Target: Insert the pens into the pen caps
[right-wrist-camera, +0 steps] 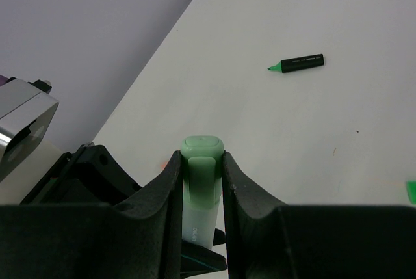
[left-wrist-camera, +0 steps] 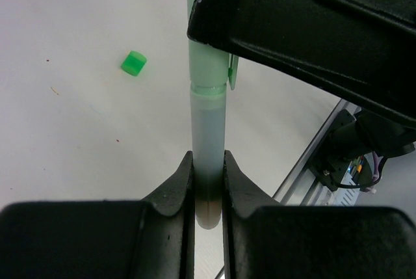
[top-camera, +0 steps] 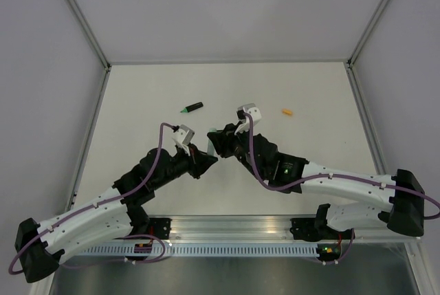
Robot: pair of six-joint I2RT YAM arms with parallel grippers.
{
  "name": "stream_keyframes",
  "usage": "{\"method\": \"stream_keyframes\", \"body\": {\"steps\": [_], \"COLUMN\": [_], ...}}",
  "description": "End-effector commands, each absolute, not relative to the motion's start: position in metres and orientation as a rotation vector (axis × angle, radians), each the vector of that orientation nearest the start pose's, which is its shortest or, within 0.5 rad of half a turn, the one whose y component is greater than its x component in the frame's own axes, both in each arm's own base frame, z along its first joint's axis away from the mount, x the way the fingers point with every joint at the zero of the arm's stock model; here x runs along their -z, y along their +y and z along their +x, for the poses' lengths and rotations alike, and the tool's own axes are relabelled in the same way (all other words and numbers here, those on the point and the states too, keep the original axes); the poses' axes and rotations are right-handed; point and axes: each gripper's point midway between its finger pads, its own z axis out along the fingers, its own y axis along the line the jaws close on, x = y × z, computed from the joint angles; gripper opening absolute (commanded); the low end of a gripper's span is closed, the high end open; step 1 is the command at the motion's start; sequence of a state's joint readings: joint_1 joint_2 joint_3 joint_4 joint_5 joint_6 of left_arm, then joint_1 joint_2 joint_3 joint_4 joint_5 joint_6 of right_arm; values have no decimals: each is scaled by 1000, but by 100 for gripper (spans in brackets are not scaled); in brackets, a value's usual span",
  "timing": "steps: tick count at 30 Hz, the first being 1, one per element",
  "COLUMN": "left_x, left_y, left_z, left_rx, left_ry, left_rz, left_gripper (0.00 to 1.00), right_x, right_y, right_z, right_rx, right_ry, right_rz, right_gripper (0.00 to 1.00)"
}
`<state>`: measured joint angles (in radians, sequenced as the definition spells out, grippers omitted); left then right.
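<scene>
Pens, two: black pen (top-camera: 192, 108), pale pen (left-wrist-camera: 208, 136); one loose green cap (left-wrist-camera: 133, 62).

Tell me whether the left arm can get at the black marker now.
Probably not yet: the left tool is shut on the pale pen, which the right tool also clamps. The black marker lies apart, nothing beside it; only that grip hinders.

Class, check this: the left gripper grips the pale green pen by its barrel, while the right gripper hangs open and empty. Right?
One error. The right gripper is not open and empty: the right wrist view shows its jaws shut on the cap end of the pale green pen. The left gripper does grip that pen by its barrel.
</scene>
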<state>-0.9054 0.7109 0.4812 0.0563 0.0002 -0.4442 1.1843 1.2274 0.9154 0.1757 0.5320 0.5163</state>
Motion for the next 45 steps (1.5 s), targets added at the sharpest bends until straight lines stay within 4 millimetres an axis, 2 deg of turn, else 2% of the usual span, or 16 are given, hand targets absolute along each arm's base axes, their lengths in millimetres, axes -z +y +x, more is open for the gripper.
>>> {"method": "stream_keyframes", "body": {"steps": [1, 5, 7, 9, 14, 16, 21, 28, 33, 35, 39, 41, 43, 44, 45], "left_x": [-263, -264, -265, -266, -268, -271, -275, -278, -281, -281, -282, -282, -285, -284, -284], "left_y": [-246, -247, -249, -252, -256, -258, -260, -261, -260, -260, -259, -258, -258, -258, -258], "left_z": [196, 194, 192, 189, 184, 180, 172, 167, 165, 165, 164, 163, 163, 163, 164], "left_rx": [946, 956, 971, 987, 1016, 1039, 1080, 1100, 1108, 1108, 1111, 1113, 1117, 1120, 1122], "left_ry": [1600, 1587, 1577, 1570, 1550, 1535, 1499, 1476, 1463, 1462, 1452, 1450, 1442, 1444, 1448], "left_rz": [320, 334, 353, 370, 403, 425, 457, 476, 481, 481, 479, 477, 471, 464, 460], "left_gripper": [2, 2, 2, 2, 2, 2, 2, 2, 2, 2, 2, 2, 2, 2, 2], "right_x": [-242, -242, -245, -257, -287, -292, -323, -355, -364, -367, -357, -340, -331, -318, -311], "right_y": [361, 363, 361, 360, 355, 355, 350, 353, 357, 360, 365, 367, 369, 366, 365], "right_z": [198, 192, 193, 194, 197, 197, 203, 212, 219, 219, 214, 209, 204, 202, 201], "right_rx": [-826, -821, -814, -818, -826, -806, -788, -718, -669, -674, -704, -717, -748, -745, -750], "right_ry": [1834, 1827, 1821, 1802, 1748, 1754, 1707, 1694, 1692, 1692, 1711, 1740, 1751, 1765, 1771], "right_rz": [-249, -254, -249, -239, -218, -237, -205, -219, -222, -227, -259, -284, -288, -297, -302], "right_gripper": [6, 21, 31, 39, 49, 56, 68, 75, 76, 75, 47, 41, 28, 12, 5]}}
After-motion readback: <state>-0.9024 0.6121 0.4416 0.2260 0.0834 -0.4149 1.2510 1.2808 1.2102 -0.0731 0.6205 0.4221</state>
